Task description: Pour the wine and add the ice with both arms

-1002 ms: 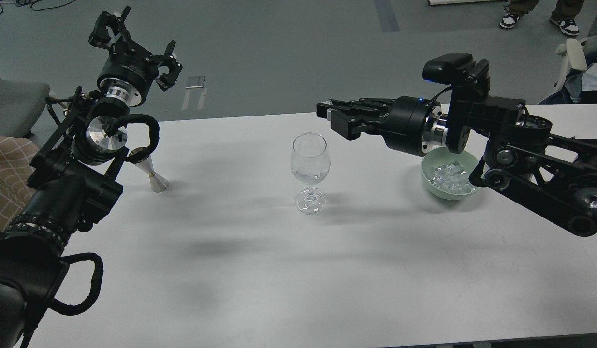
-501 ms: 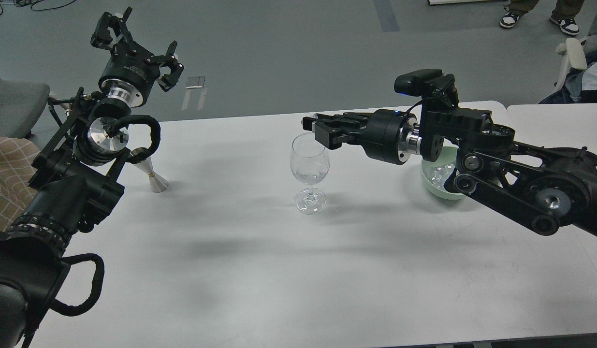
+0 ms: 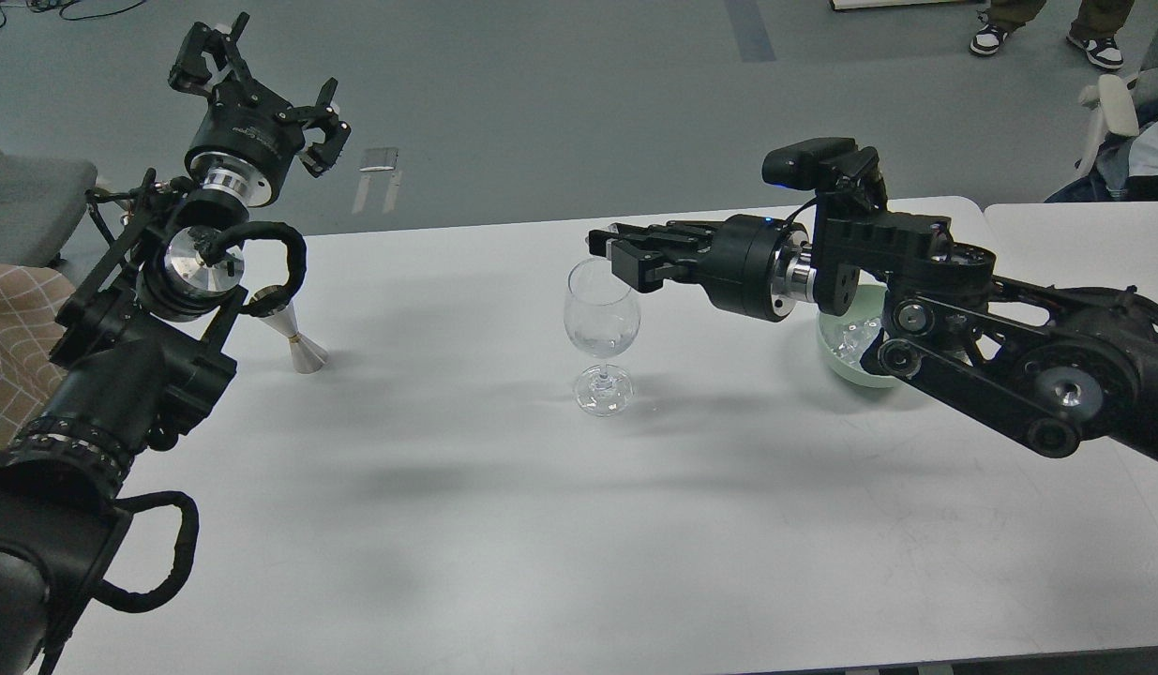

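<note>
A clear stemmed wine glass [image 3: 601, 323] stands upright at the middle of the white table [image 3: 503, 506]. A little glitter lies in the bottom of its bowl. My right gripper [image 3: 609, 254] reaches in level from the right, with its fingertips just over the glass's right rim. Its fingers are drawn close on what looks like a small piece of ice, barely visible. The heap of ice [image 3: 852, 341] lies in a pale green bowl [image 3: 846, 367], mostly hidden behind my right arm. My left gripper [image 3: 264, 82] is open and empty, raised high at the far left.
A silver double-cone jigger [image 3: 291, 335] stands on the table's left side, below my left arm. A second white table [image 3: 1085, 244] adjoins on the right. Chairs stand at the far left and far right. A person's feet show at the top right.
My right gripper came down a little to the glass's rim, then held almost still. The arm now covers most of the bowl. The left arm barely moved.
</note>
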Available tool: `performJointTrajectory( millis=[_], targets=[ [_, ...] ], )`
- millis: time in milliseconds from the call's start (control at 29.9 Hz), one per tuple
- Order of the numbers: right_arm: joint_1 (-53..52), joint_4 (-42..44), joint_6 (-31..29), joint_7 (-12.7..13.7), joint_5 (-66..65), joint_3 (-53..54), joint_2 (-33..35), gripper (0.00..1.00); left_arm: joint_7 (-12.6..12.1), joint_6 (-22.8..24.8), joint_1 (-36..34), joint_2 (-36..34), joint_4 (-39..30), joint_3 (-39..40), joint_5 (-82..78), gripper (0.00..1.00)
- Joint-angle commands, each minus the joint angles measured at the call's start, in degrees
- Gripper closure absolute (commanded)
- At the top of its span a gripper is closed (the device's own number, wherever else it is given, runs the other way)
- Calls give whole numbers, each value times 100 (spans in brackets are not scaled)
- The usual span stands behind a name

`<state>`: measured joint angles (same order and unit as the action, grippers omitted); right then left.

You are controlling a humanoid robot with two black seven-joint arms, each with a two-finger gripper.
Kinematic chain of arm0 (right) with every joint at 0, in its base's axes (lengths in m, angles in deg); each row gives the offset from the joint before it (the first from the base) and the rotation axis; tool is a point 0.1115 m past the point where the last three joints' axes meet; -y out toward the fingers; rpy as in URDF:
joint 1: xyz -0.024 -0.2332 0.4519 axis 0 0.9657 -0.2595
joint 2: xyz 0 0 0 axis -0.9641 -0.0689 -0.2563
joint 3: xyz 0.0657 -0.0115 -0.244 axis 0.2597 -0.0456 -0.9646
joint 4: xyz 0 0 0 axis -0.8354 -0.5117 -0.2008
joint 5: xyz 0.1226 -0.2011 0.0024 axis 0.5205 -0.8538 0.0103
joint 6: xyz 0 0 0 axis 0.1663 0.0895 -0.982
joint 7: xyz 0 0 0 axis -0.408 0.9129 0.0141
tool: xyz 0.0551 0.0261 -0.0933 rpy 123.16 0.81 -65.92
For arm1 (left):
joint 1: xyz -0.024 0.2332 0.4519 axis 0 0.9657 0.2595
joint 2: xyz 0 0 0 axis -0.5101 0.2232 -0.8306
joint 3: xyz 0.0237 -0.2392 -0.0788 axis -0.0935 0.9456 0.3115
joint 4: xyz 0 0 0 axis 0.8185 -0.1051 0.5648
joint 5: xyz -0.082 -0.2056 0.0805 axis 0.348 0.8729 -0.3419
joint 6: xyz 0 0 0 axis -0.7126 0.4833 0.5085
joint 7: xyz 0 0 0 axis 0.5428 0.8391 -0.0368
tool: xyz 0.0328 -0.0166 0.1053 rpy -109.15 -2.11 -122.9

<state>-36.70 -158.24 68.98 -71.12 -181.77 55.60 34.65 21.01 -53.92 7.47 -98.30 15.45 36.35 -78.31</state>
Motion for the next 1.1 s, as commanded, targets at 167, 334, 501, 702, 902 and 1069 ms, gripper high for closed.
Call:
performJointTrajectory(
  millis=[167, 334, 501, 702, 902, 1069],
  targets=[
    [24, -9, 7, -8, -6, 0, 2, 64, -9, 7, -8, -5, 0, -9, 0, 2],
    [-3, -9, -2, -8, -6, 0, 2, 55, -9, 15, 0, -14, 1, -9, 0, 2],
    [-20, -27, -2, 0, -6, 9, 2, 53, -9, 15, 0, -14, 1, -9, 0, 2],
    [-73, -27, 33, 18, 11, 140, -50, 13, 0, -2, -8, -14, 1, -9, 0, 2],
    [-29, 17, 77, 18, 90, 1158, -68, 0, 0, -20, -26, -14, 1, -18, -9, 2],
    [6, 245, 121, -35, 222, 1853, -103, 0, -9, -29, -17, -14, 1, -26, -9, 2]
  ],
)
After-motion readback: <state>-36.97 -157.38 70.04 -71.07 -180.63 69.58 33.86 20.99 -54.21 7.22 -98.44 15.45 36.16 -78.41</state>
